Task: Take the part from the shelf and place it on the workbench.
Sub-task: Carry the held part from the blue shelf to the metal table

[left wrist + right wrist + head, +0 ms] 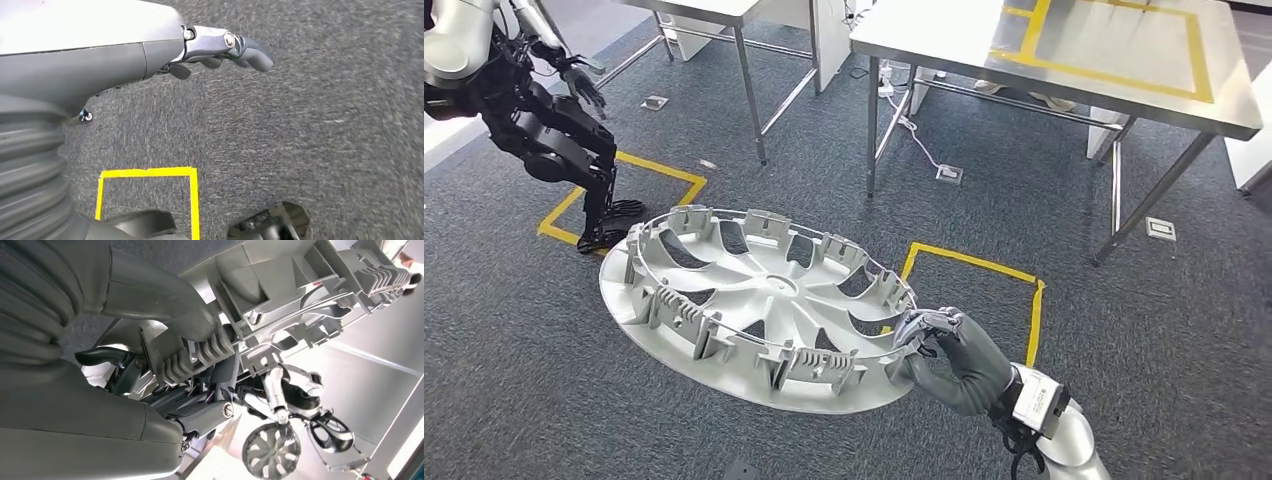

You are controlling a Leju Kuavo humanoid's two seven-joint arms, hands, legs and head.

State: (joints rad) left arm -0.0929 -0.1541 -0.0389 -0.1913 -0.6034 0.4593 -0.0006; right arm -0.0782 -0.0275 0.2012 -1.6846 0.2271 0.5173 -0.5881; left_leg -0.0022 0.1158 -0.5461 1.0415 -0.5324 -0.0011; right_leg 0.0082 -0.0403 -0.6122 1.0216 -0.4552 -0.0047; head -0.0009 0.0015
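Right hand [939,345] clamps the rim of the silver wheel cover [754,305], held tilted above grey carpet [514,360], inner side up, short of the steel workbench [1064,60]. Left hand [220,52] holds nothing, fingers curled. No legible writing or brand visible.
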